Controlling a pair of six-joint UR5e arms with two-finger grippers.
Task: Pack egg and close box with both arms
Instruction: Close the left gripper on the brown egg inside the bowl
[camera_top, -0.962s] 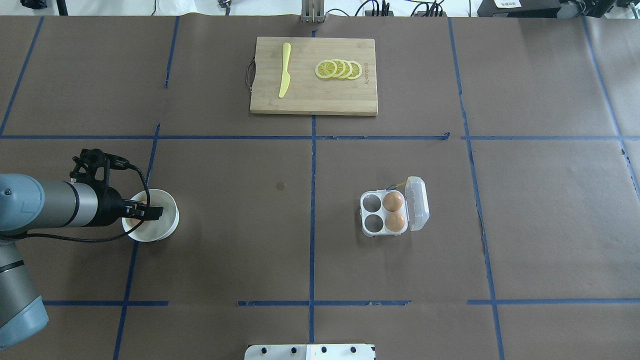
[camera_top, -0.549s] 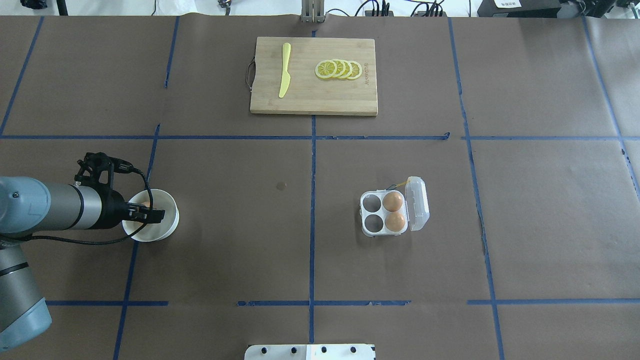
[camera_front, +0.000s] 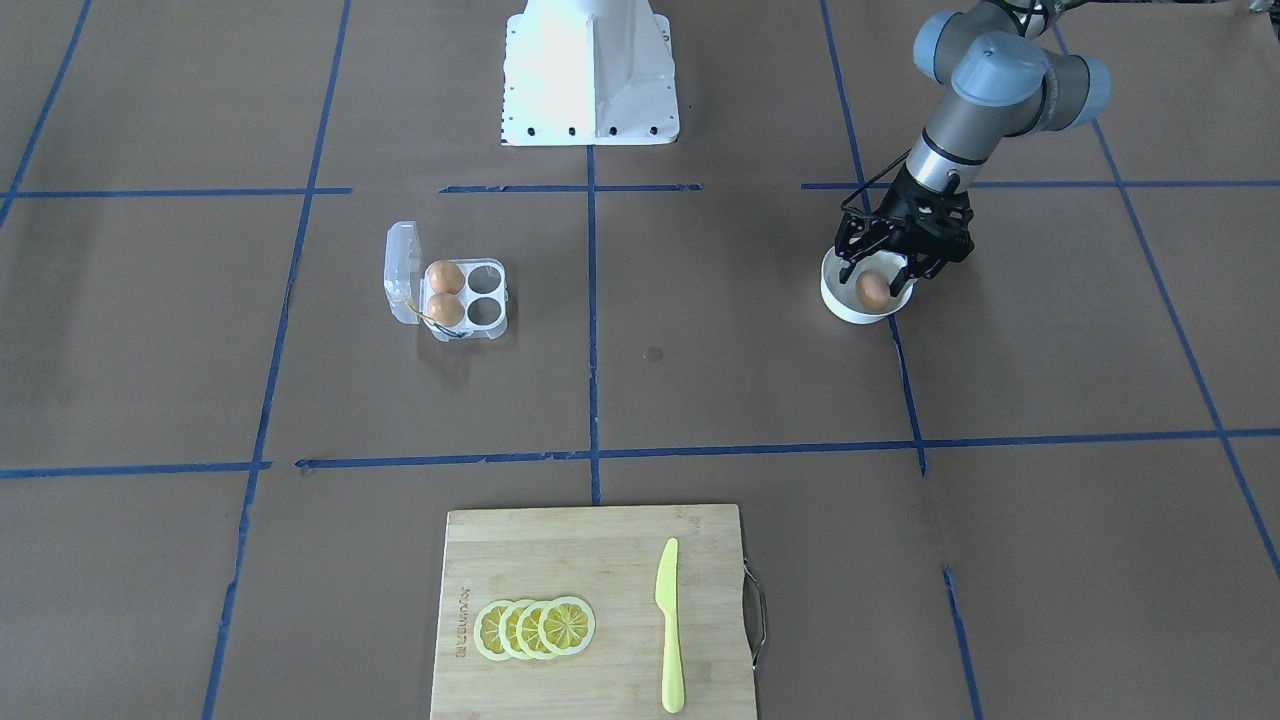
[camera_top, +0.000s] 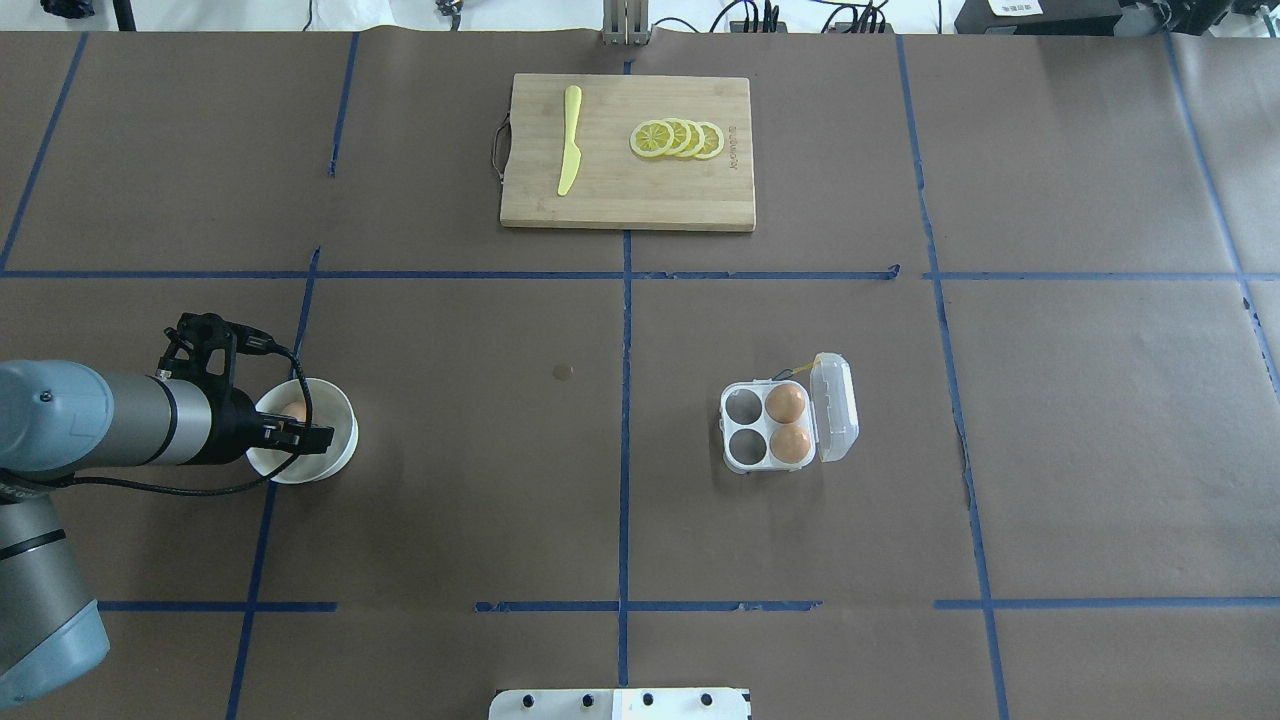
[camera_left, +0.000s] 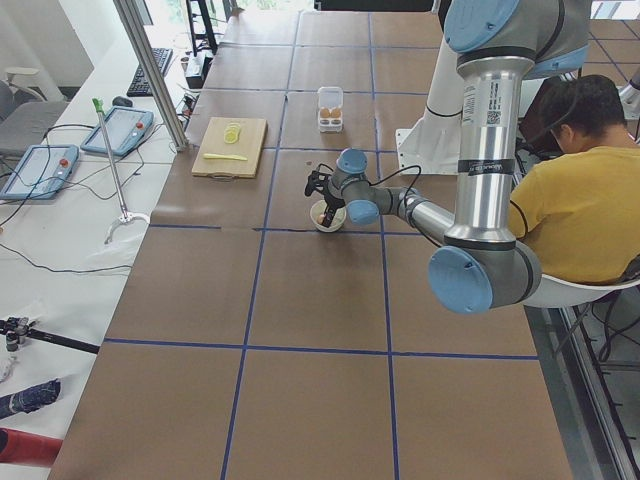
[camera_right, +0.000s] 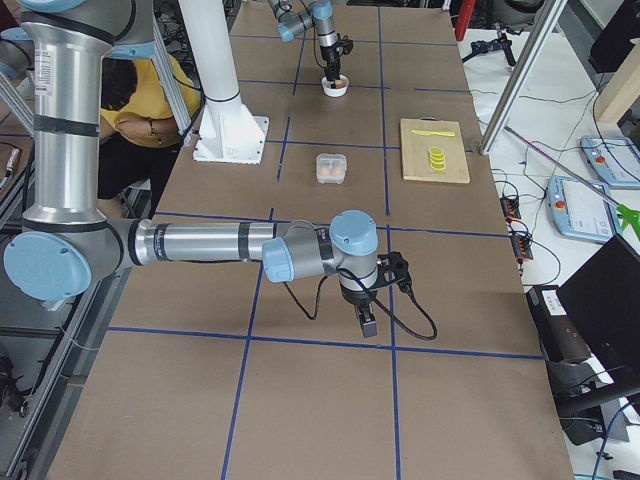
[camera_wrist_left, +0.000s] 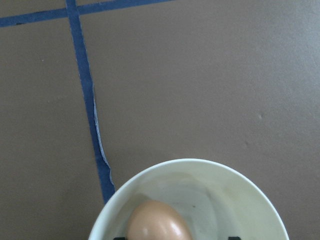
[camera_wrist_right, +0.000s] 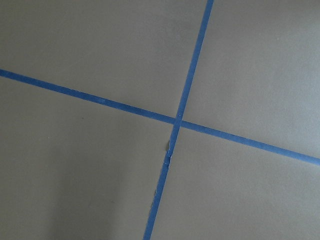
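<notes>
While the left arm's black two-finger claw (camera_front: 884, 265) hangs down into the white round bowl (camera_wrist_left: 200, 165), its fingers are spread apart, one on each side of the small tan-brown egg (camera_wrist_left: 157, 222). They are not squeezing it yet. The egg lies at the bottom of the bowl, a bit nearer one finger than the other (only the very tips of the fingers peek into the wrist camera's view).

I think the job right now is to pick that egg up. To do it well, the claw should slide over so the egg sits in the middle. Then it should close slowly and softly, because an egg is round and could pop out or crack. After that, it should lift straight up so nothing bumps the bowl's rim.

Well apart, across the brown paper table (camera_front: 700, 380), the small clear plastic egg box (camera_front: 497, 295) has its lid (camera_front: 398, 272) standing open. Two eggs (camera_front: 443, 293) fill the cups by the lid, and two cups are empty. The right arm's claw (camera_right: 366, 322) points down at the table, and I cannot tell if it is spread or pinched.
</notes>
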